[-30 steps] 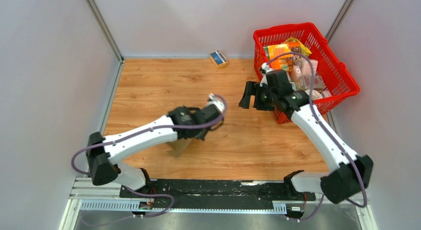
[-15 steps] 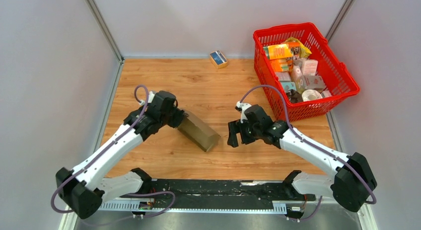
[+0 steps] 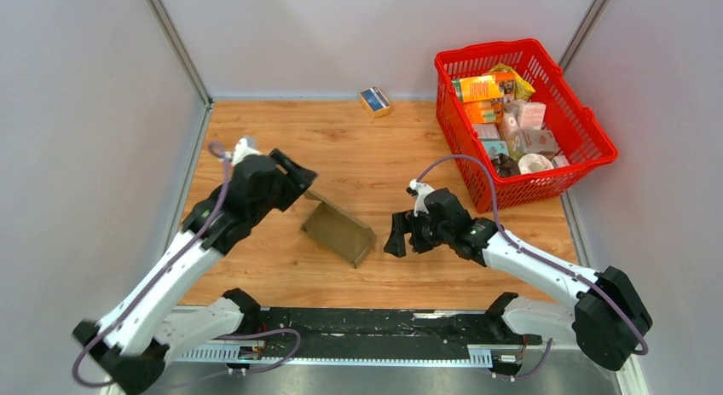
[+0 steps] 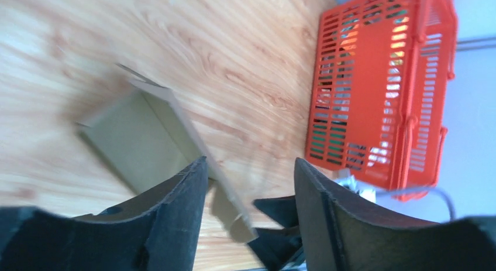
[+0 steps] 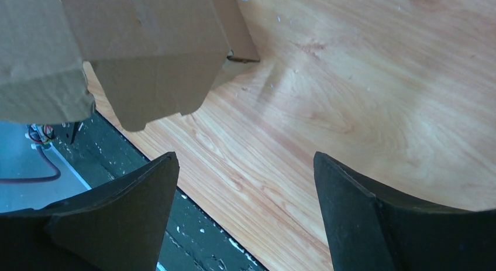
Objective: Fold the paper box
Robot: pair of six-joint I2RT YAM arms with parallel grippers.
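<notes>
paper box (image 3: 337,230) centre of table (image 3: 256,130) | left gripper (image 3: 300,180) spread, empty | right gripper (image 3: 393,237) spread, empty | red basket (image 3: 598,140) far-right corner, package print unreadable | small blue box (image 3: 375,100) far edge

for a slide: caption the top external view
Left gripper and right gripper, both open, flank the paper box; red basket far right.

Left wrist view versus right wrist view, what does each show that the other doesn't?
Only the left wrist view shows the red basket and the inside of the paper box. Only the right wrist view shows the black rail at the near edge and the box's outer face with a flap. Both show the box on the wooden table, and each shows its own gripper, the left gripper and the right gripper, open and holding nothing.
</notes>
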